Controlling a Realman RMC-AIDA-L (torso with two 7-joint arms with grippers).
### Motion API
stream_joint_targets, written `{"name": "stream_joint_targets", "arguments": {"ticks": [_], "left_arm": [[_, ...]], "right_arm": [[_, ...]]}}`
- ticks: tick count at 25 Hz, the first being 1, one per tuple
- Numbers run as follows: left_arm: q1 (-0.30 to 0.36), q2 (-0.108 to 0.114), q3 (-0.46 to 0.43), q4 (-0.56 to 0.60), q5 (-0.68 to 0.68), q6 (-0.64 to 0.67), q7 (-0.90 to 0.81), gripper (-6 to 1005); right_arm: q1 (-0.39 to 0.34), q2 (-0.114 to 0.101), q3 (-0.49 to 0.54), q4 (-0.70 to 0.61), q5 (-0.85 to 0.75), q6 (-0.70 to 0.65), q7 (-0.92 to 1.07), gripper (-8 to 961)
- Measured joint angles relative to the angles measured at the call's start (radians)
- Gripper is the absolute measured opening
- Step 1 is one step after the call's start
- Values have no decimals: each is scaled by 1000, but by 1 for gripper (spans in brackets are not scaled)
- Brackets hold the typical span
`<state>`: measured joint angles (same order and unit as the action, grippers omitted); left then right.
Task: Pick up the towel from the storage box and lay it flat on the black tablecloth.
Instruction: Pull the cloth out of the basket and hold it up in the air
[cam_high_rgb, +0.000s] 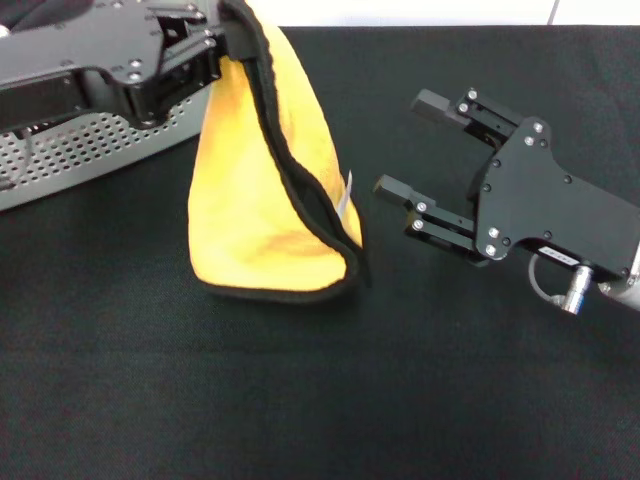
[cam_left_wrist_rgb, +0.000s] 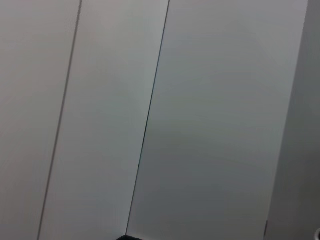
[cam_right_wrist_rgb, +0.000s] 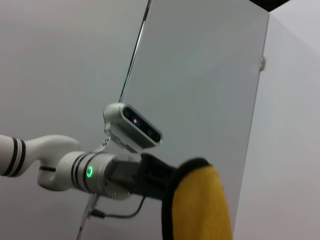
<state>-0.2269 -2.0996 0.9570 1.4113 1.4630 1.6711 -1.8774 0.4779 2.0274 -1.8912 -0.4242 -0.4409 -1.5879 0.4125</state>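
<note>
Towel (cam_high_rgb: 262, 215) is being held up by its top corner in the left claw (cam_high_rgb: 222, 45), which is clamped on the black edging; the cloth is hanging in a folded drape, yellow-orange face outward, with its lower fold touching or nearly touching the black tablecloth (cam_high_rgb: 300, 400) that is covering the desk. A small white tag is showing at the towel's right edge. The storage box (cam_high_rgb: 90, 150) is sitting just left of the towel, behind the left arm, and something dark is seen inside it from the head view. Right of the towel, the right claw (cam_high_rgb: 410, 150) is being kept near but apart from the cloth, with its fingers spread and nothing between them. In the right wrist view the towel (cam_right_wrist_rgb: 202, 205) and the left arm are seen against a pale wall.

As a judgement: the cloth is doubled over, so if it is lowered or released from one corner it may be left bunched or folded rather than flat. A second corner probably needs catching by the right claw; a missed pinch on the thin edging could drag the towel askew.
</note>
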Motion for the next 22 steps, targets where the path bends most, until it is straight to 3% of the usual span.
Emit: {"name": "stream_joint_targets", "arguments": {"ticks": [5, 15, 22], "left_arm": [[6, -1, 52, -47, 0, -71, 48, 32], [45, -2, 250, -46, -34, -278, 153, 32], [45, -2, 258, -45, -40, -287, 166, 33]], "right_arm": [[-2, 0, -17, -48, 7, 33, 0, 683], [9, 0, -96, -105, 109, 116, 7, 672], [24, 0, -131, -108, 165, 147, 8, 663]]}}
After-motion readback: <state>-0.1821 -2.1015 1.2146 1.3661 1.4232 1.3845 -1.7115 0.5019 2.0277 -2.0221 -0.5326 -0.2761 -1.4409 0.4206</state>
